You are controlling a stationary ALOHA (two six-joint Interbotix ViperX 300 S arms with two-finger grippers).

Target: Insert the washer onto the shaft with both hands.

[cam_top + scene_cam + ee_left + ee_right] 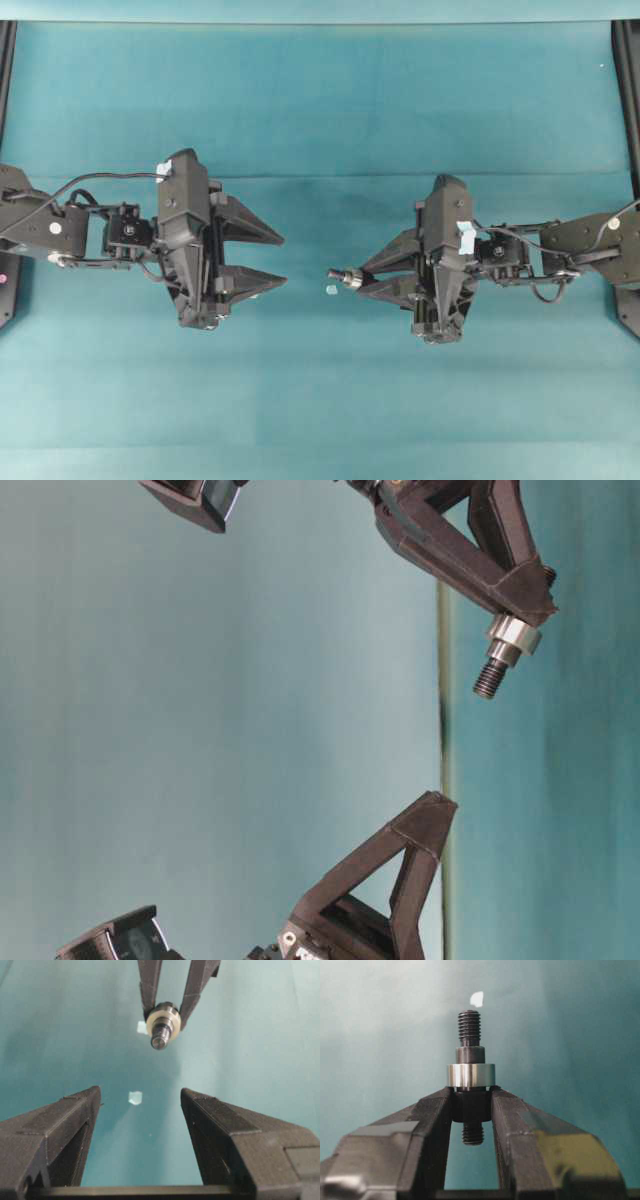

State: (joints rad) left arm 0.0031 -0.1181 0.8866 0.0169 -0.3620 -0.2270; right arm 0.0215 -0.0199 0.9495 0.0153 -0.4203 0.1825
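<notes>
My right gripper [471, 1102] is shut on the thick middle of the dark stepped shaft [470, 1025], whose threaded end points away from it. The silvery washer [470, 1075] sits around the shaft, right against the fingertips. From overhead the shaft [338, 274] and washer [351, 278] stick out leftward from the right gripper [364, 279] and hang above the mat. My left gripper [284, 260] stands open and empty a short way to the left, facing them. In the left wrist view the washer [172, 1014] and shaft [159, 1040] hang ahead of the open left gripper [140, 1091].
A teal mat [320, 100] covers the table. A tiny pale speck [331, 290] lies on it just below the shaft's tip. Two such specks show in the left wrist view, one [135, 1097] nearer and one [141, 1027] by the washer. Black rails [628, 90] run along both side edges.
</notes>
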